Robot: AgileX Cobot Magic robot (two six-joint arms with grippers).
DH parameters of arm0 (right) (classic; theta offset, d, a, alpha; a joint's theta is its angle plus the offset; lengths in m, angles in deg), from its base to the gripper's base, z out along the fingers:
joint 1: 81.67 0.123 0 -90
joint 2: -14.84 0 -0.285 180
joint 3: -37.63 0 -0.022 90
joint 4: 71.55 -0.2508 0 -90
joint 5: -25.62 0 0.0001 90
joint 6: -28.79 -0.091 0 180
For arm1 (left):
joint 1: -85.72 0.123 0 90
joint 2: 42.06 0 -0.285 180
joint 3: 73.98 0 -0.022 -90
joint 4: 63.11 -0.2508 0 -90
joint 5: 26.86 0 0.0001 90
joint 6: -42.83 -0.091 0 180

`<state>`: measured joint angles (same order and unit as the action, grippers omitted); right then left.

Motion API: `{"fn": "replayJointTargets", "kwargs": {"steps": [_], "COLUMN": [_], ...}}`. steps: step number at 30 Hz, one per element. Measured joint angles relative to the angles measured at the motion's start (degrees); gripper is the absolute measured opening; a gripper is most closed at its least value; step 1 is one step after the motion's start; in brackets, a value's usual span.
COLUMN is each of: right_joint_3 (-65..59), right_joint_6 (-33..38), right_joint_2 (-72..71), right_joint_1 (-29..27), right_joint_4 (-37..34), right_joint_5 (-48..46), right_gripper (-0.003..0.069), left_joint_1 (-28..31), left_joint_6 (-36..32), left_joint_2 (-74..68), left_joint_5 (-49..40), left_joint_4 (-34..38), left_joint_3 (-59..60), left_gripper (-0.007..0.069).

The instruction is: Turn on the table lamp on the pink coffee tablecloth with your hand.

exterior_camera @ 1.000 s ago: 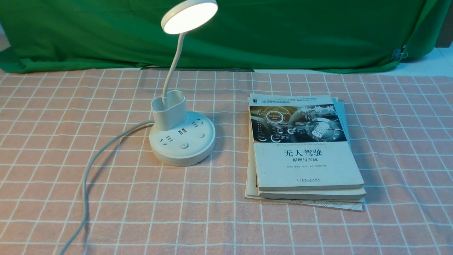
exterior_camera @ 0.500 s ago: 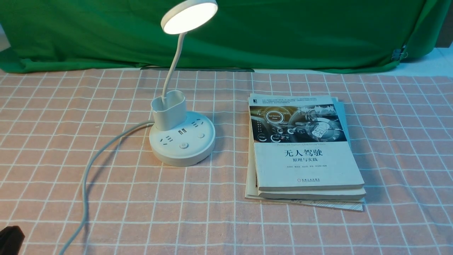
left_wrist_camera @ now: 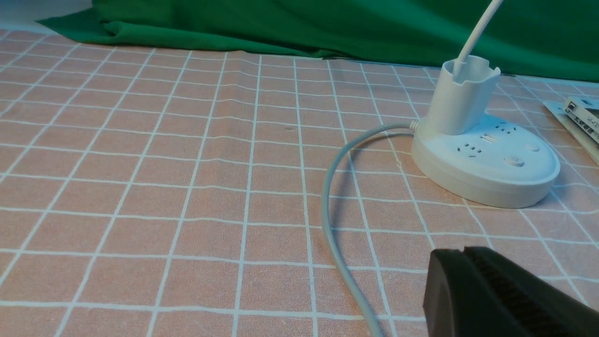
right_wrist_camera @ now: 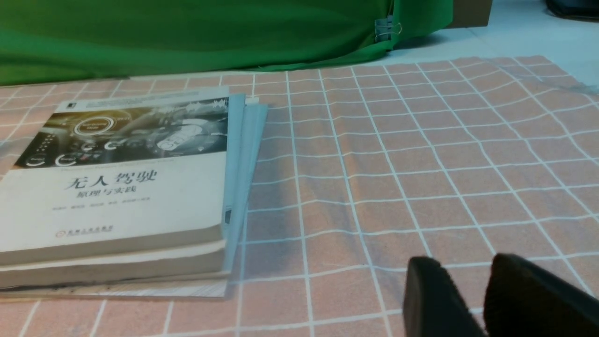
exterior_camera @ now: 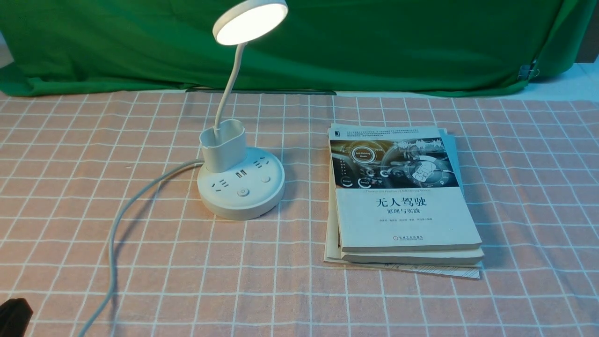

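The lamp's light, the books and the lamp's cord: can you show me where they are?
Light [exterior_camera: 252, 23]: front view, glowing disc.
Books [right_wrist_camera: 121, 196]: right wrist view, top cover.
Cord [left_wrist_camera: 329, 206]: left wrist view, curved middle.

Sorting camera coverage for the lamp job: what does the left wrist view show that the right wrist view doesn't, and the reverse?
Left wrist only: the table lamp's base, oval cup, part of its neck and the cord, plus the left claw, shut.

Right wrist only: the top book's printed title, the metal clip on the green backdrop, and the right claw, slightly open.

Both: the pink tablecloth, the green backdrop and the book stack, just a corner of it in the left wrist view.
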<state>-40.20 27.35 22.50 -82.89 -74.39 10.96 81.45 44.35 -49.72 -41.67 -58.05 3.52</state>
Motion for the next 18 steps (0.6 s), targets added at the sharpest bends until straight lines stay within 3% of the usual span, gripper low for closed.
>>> {"fn": "replayJointTargets", "kwargs": {"steps": [18], "right_joint_3": [0.0], "right_joint_6": [0.0], "right_joint_2": [0.0], "right_joint_1": [0.0], "right_joint_4": [0.0], "right_joint_5": [0.0], "right_gripper": [0.0241], "left_joint_1": [0.0], "left_joint_6": [-0.05], "left_joint_2": [0.0], "left_joint_5": [0.7], "left_joint_4": [-0.34], "left_joint_3": [0.0], "left_gripper": [0.0021]}}
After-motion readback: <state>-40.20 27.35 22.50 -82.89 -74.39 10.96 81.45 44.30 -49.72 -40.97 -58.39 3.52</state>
